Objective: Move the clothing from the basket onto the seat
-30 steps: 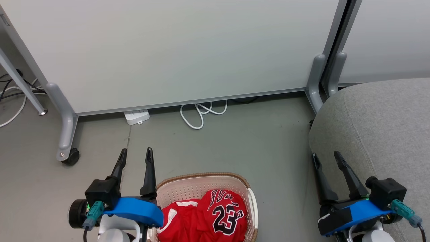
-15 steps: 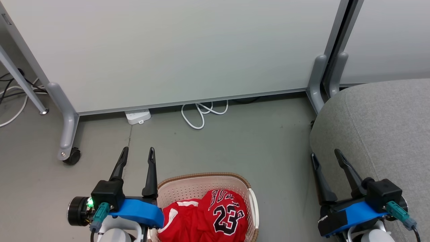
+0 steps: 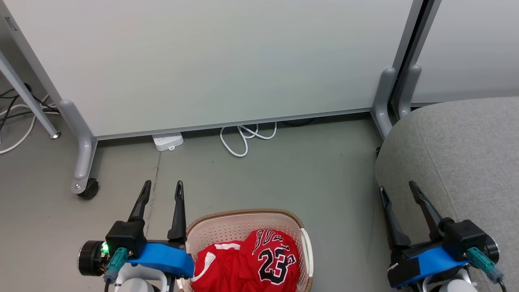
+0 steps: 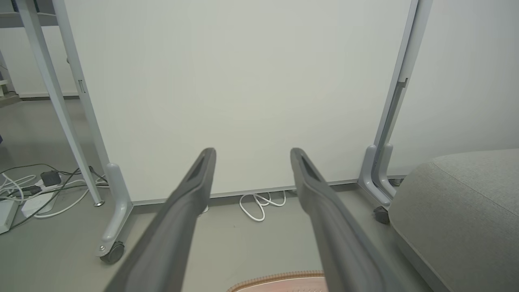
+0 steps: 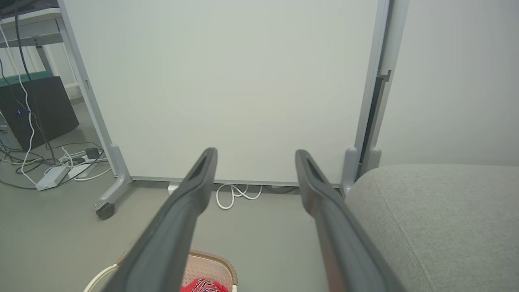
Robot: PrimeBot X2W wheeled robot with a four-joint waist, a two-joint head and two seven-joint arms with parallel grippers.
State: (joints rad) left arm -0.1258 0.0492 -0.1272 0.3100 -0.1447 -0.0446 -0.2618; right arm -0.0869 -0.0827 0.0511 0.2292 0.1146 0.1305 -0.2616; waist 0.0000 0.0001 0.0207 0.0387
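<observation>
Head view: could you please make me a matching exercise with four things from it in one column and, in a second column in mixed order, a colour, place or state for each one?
Column 1
1. clothing
2. basket
3. seat
4. left gripper

Column 2
A. light grey, at the right side of the view
B. open and empty, just left of the basket
C. red, piled inside the basket
D. cream, standing on the floor

Pairs: 1-C, 2-D, 3-A, 4-B
</observation>
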